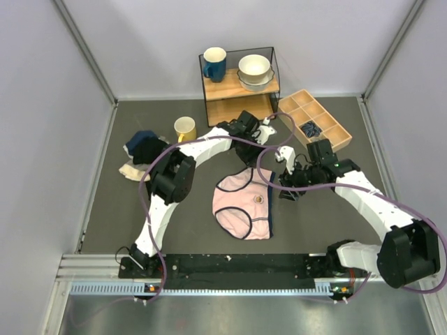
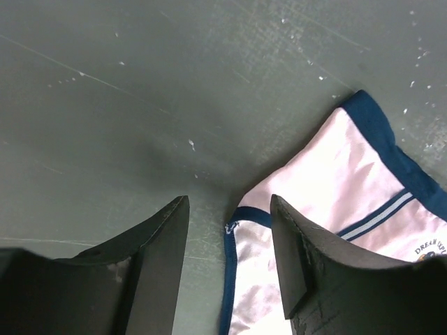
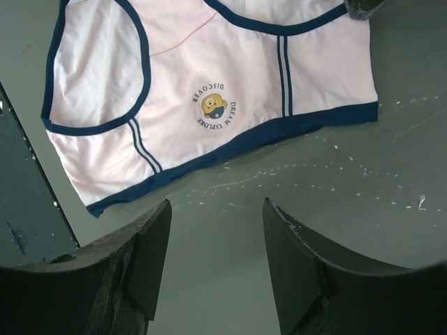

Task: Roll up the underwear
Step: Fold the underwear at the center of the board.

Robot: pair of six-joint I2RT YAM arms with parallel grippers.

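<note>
**At table centre: underwear flat, roll not started**

Top external view. The underwear (image 1: 244,204) lies spread flat on the dark table (image 1: 105,209), between the two arms, with its waistband toward the right arm. You see no fold and no rolled turn anywhere in it. The black garments (image 1: 145,146) and the beige cloth (image 1: 131,171) sit well apart at the left. Treat them as outside the task.

Left wrist view. The left gripper (image 2: 227,202) is released: its jaws stand apart with part of the underwear between them. One navy-edged corner of the underwear (image 2: 335,181) lies just beside the finger (image 2: 293,251) on the right of this view. You cannot tell from here whether that finger touches the fabric.

Right wrist view. The right gripper (image 3: 216,209) is likewise released, with its jaws apart over bare table, just short of the navy waistband. The underwear (image 3: 209,91) fills the upper part of the view, smooth, with the printed emblem facing up.

Status. Judge the task as at its start: the garment is laid out and both grippers are near its edge, but neither holds it. The whole roll is left to do. You take an edge, turn it over, and roll it across the garment until it forms a bundle.
</note>
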